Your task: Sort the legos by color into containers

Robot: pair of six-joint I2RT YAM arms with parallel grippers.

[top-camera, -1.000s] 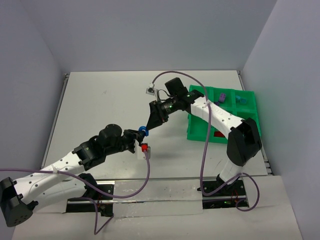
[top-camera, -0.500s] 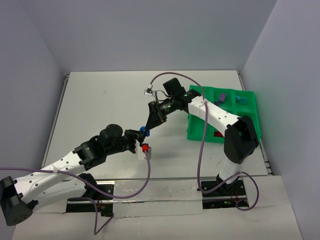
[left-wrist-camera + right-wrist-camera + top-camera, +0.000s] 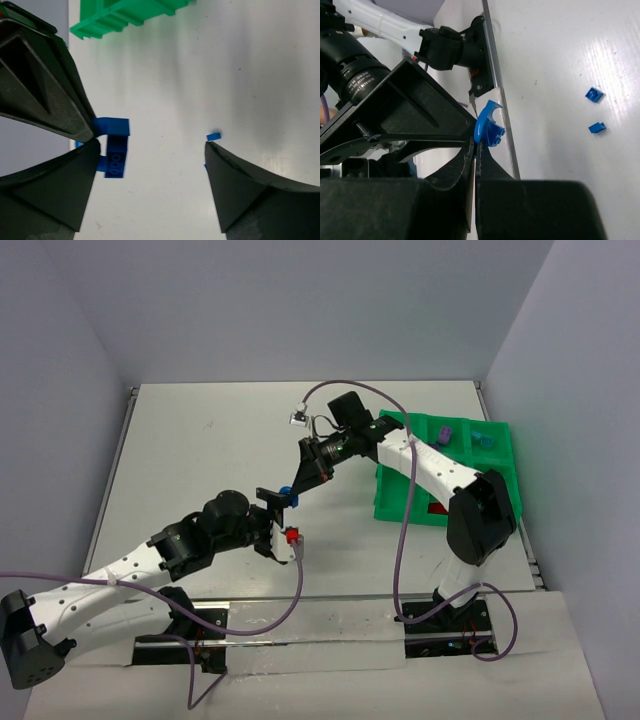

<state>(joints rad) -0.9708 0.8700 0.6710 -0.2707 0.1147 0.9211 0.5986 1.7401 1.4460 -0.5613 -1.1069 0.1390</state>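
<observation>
A blue lego (image 3: 487,129) with a curved part sticks out of the tips of my right gripper (image 3: 476,145), which is shut on it. From above, the right gripper (image 3: 292,492) holds this blue lego (image 3: 286,490) above the table's middle. My left gripper (image 3: 274,520) is open just below it. In the left wrist view the left gripper (image 3: 150,147) stands wide, the blue lego (image 3: 115,147) near its left finger and touching neither. The green tray of containers (image 3: 400,502) lies to the right.
Two small blue legos (image 3: 594,94) (image 3: 597,127) lie loose on the table, and one small blue lego (image 3: 214,135) shows by my left gripper's right finger. The tray holds a purple lego (image 3: 445,433), a blue lego (image 3: 484,440) and a red lego (image 3: 437,508).
My left gripper has opened and let go of the blue lego and drawn back slightly. My right gripper has shut on that lego.
</observation>
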